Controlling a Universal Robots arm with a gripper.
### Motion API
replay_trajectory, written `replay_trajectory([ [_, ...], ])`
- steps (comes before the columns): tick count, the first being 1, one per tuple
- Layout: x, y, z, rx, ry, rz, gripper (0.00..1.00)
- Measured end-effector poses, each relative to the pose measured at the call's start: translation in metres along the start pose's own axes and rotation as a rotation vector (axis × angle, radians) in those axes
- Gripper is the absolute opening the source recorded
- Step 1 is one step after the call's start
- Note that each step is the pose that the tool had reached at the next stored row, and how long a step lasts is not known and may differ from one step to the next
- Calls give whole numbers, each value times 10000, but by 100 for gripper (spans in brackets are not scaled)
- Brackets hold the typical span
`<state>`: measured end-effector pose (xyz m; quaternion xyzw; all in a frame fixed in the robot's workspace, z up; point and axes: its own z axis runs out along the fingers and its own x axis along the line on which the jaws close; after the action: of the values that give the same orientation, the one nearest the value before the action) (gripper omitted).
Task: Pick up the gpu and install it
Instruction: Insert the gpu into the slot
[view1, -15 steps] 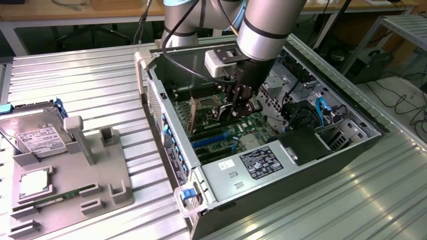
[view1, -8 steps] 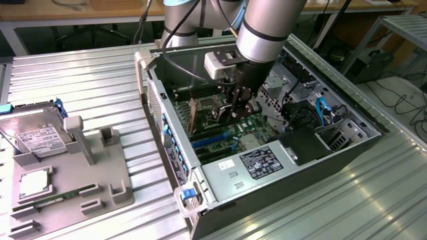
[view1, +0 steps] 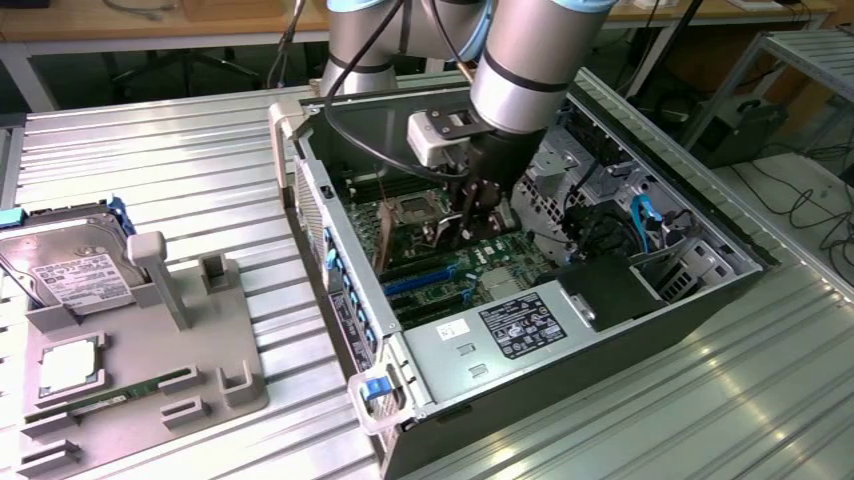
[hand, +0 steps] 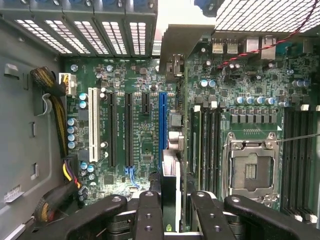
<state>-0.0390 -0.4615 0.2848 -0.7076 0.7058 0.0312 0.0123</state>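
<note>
My view of a robotics lab, ribbed aluminium table (view1: 174, 150), open computer case (view1: 534, 300), wooden workbenches (view1: 160, 20), loose cables (view1: 801, 200)

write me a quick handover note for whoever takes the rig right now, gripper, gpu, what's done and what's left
Gripper: shut on the gpu, holding it edge-on, down inside the open computer case.
Gpu: seen from the wrist, it hangs over the motherboard, roughly in line with the blue slot; its metal bracket points toward the case's vented rear wall.
Done: gpu picked up and carried into the case.
Left: seating it; it does not look pushed home in a slot yet.
Hard drive and memory stick sit on the grey holder at the exterior view's left.
</note>
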Motion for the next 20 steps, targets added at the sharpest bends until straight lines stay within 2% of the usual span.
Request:
replay_trajectory([
  [5,5,2,75,1,0,-1,27],
  [13,5,2,82,2,1,0,27],
  [15,5,3,83,34,0,-1,27],
  [17,4,3,84,128,-1,-7,27],
  [20,4,2,83,137,2,-9,27],
])
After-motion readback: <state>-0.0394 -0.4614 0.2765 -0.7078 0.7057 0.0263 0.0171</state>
